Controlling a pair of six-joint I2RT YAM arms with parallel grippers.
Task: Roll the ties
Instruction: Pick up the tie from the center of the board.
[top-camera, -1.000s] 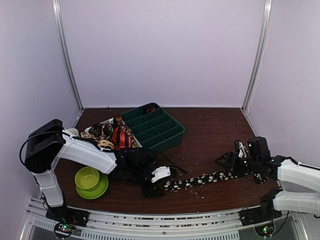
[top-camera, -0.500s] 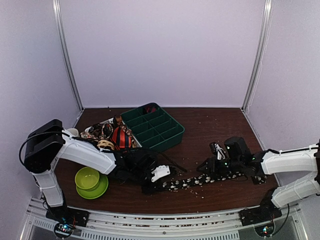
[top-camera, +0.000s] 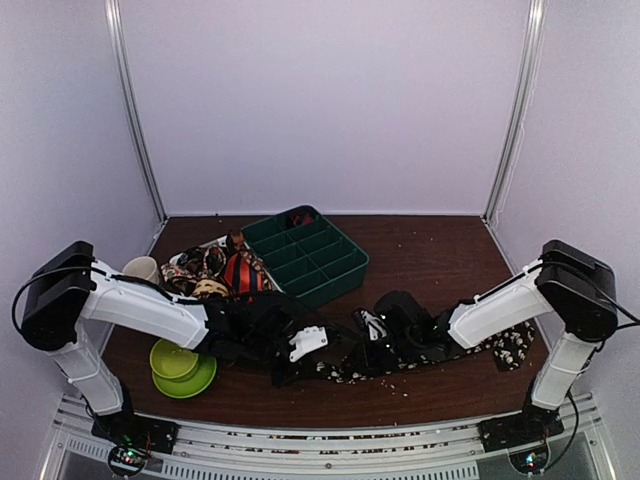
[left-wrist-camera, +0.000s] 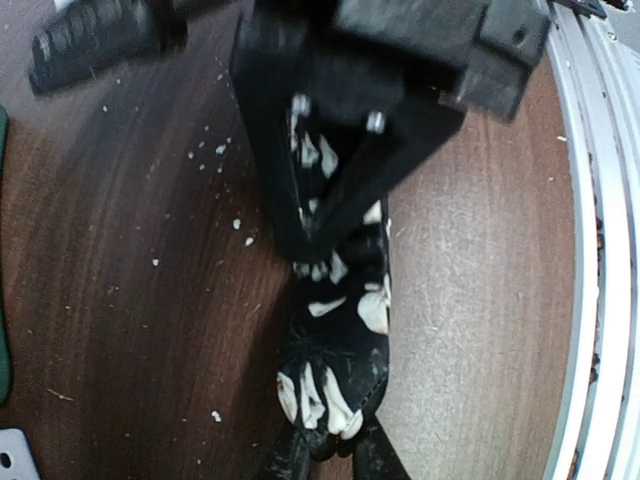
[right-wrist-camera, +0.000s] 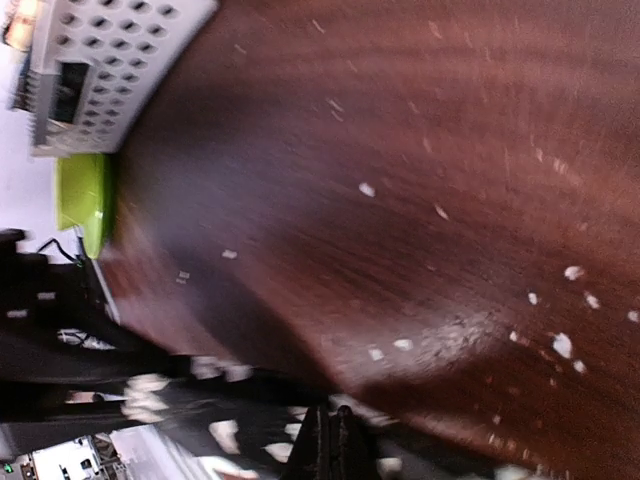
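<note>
A black tie with cream flower spots lies along the table's front, its far end at the right. My left gripper is shut on its bunched near end, a finger on each side. My right gripper reaches in from the right just beyond it. Its fingertips meet on the same tie, and the right gripper is shut with fabric pinched at the tips. More ties, a red-and-black striped one and a brown-gold one, are heaped at the back left.
A green compartment bin stands behind the grippers, with the white tray of ties to its left. A lime green bowl on a plate sits by the left arm, and a beige cup stands behind it. Crumbs dot the wood.
My right arm has swept left along the tie, from its right part to close beside the left gripper, and shut. My left gripper has closed on the tie's end.
</note>
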